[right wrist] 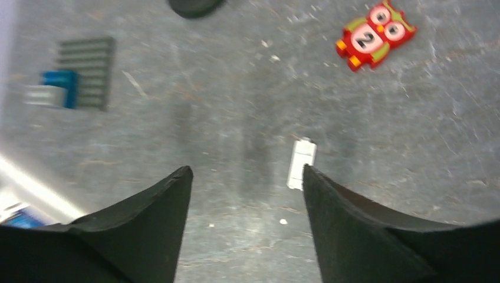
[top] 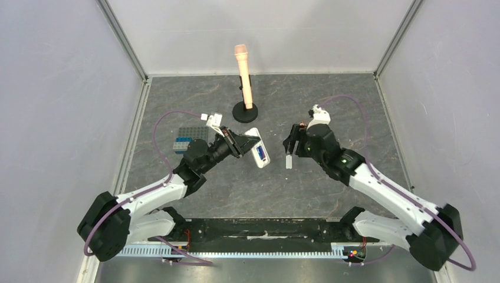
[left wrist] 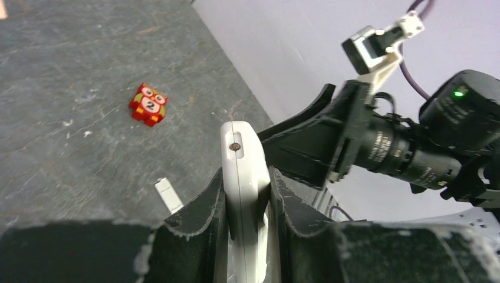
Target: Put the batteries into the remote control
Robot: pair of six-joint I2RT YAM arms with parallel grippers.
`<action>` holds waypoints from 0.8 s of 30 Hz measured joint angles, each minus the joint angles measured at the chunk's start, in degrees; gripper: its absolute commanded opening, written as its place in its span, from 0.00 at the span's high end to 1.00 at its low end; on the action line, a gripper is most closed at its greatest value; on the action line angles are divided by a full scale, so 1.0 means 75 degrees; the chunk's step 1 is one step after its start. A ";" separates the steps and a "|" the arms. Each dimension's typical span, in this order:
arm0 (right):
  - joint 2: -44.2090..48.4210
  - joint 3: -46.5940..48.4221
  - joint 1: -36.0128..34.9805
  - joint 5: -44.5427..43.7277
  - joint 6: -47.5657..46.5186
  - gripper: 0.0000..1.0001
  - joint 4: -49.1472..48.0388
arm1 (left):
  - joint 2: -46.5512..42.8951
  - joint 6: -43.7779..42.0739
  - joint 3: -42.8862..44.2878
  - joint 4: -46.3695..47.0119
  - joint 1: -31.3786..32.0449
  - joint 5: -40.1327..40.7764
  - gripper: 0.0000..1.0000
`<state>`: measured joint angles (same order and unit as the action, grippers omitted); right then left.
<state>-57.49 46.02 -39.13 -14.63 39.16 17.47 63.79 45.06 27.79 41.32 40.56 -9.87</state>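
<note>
Left tool (left wrist: pixel 247 181): clenched on remote control (left wrist: pixel 238 159), edge-on between the fingers, held above tabletop (left wrist: pixel 71 118).
Right tool (right wrist: pixel 244 177): released, empty, facing the remote control.
White strip (right wrist: pixel 301 163): flat on tabletop, beside one finger.

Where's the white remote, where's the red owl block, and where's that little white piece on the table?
remote control (left wrist: pixel 240 177): left wrist view, on its narrow white edge.
red owl block (right wrist: pixel 361 40): right wrist view, on the number on its belly.
little white piece (right wrist: pixel 301 163): right wrist view, on its middle.
</note>
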 measured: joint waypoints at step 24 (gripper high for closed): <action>-0.2731 -0.0402 0.0274 -0.0125 -0.0650 0.45 -0.1035 | 0.0463 0.0143 -0.0592 -0.1641 -0.0615 -0.0772 0.98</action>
<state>-77.97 43.00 -37.08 -15.57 34.28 9.72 67.26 46.13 23.35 29.02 35.94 -15.66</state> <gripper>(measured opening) 0.565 0.290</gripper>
